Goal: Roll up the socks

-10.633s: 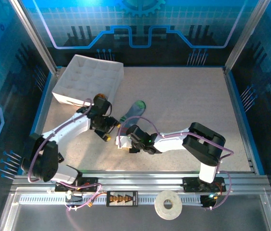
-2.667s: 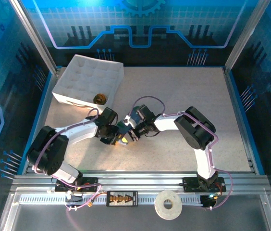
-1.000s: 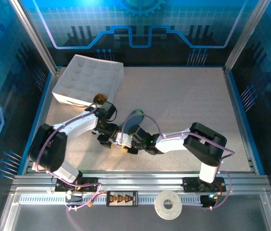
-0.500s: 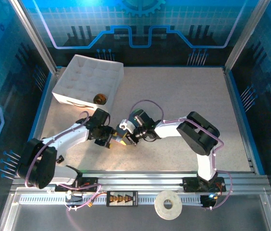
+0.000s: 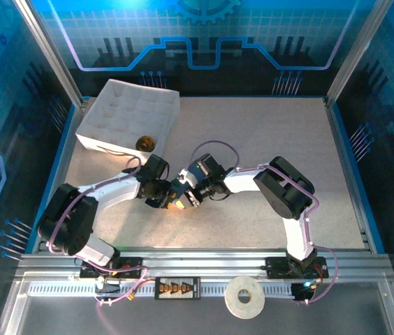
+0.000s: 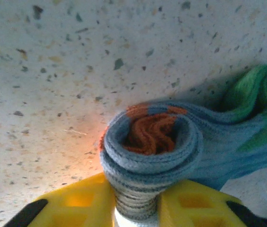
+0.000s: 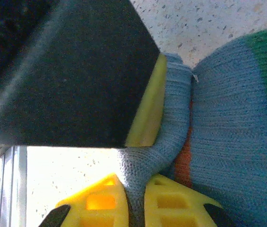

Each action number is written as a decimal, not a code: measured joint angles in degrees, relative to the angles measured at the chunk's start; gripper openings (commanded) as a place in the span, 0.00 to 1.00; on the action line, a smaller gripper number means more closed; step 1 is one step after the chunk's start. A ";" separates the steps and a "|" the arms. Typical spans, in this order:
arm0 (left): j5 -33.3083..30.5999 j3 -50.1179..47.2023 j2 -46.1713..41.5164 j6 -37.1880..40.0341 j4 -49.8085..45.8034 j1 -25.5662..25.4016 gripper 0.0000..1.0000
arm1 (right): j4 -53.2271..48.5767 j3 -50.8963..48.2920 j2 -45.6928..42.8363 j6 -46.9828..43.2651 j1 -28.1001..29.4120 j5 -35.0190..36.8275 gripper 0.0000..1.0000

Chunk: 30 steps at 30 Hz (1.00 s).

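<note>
Tray [image 5: 130,112], white and divided into square cells, sits at the far left corner of the speckled tabletop [image 5: 274,139], turned at an angle. Olive sock [image 5: 145,144] lies balled up in a cell at its near right edge. Just in front of that, toward the tabletop's middle, the left end effector [image 5: 163,201] reaches rightward and meets the right end effector [image 5: 186,197] almost tip to tip, with the blue-grey sock [image 6: 150,156] caught between them. Left wrist view: the sock is wound into a tight roll resting on the tabletop, orange cuff at the core, green toe trailing off to the right. The left end effector [image 6: 136,205] pinches the roll at its near end, one yellow finger [image 6: 76,203] on each side, both touching the knit. Right wrist view: the right end effector [image 7: 134,189] is pressed together on a thin fold of the blue-grey knit. The rest of the sock [image 7: 228,118] bulges to the right, orange showing in the crease and green at the far edge.
</note>
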 measured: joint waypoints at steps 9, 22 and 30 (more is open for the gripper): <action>1.36 8.28 6.51 2.16 -8.90 -0.83 0.08 | 1.18 -11.30 -12.55 -7.50 1.66 12.55 0.44; 1.70 14.69 11.21 4.57 -16.41 -0.76 0.08 | 14.82 -20.33 -20.06 -33.24 18.14 45.05 0.51; 2.05 15.45 11.78 4.81 -17.33 -0.61 0.08 | 14.95 -14.86 -12.92 -39.36 20.33 54.80 0.31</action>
